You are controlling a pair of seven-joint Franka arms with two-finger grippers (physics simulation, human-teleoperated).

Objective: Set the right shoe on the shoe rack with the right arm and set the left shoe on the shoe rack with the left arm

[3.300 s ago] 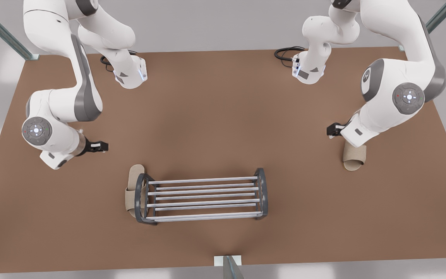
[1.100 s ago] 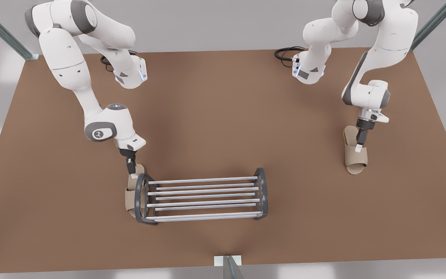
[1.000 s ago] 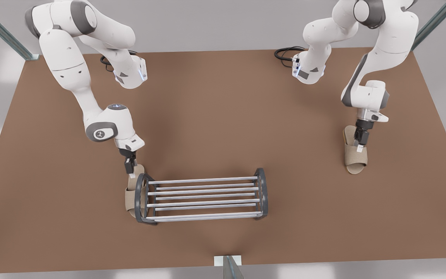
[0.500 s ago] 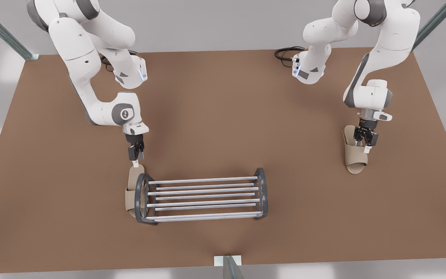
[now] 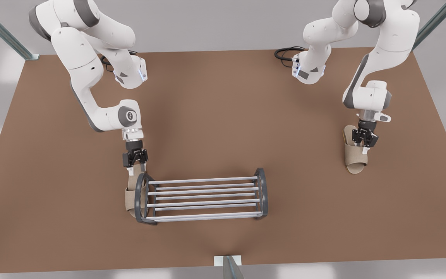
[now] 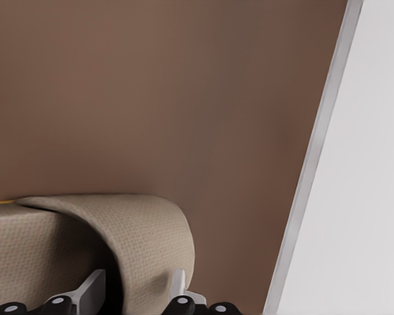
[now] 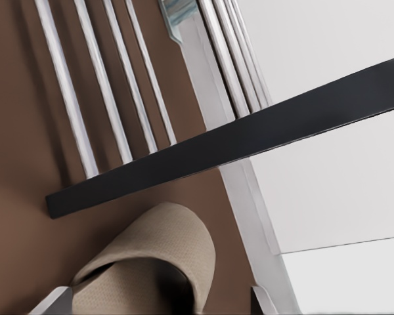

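The shoe rack (image 5: 203,180) stands on the brown table (image 5: 223,116) near its front edge, and both tan slippers lie flat on the table, neither one on the rack. The right shoe (image 5: 131,193) lies just beside the rack's end frame on the front view's left, partly behind that dark arch, with its heel end reaching past the rack toward the arms' bases. The right gripper (image 5: 136,168) hangs pointing down over that heel end, its jaws spread. In the right wrist view the two fingers (image 7: 56,303) stand on either side of the right shoe (image 7: 151,262), apart from it, with the rack's dark frame (image 7: 217,147) just beyond. The left shoe (image 5: 354,157) lies well apart from the rack, toward the front view's right. The left gripper (image 5: 363,142) is low over its strap, jaws apart. In the left wrist view its fingers (image 6: 88,289) straddle the edge of the left shoe's (image 6: 138,236) strap band; whether they press on it I cannot tell.
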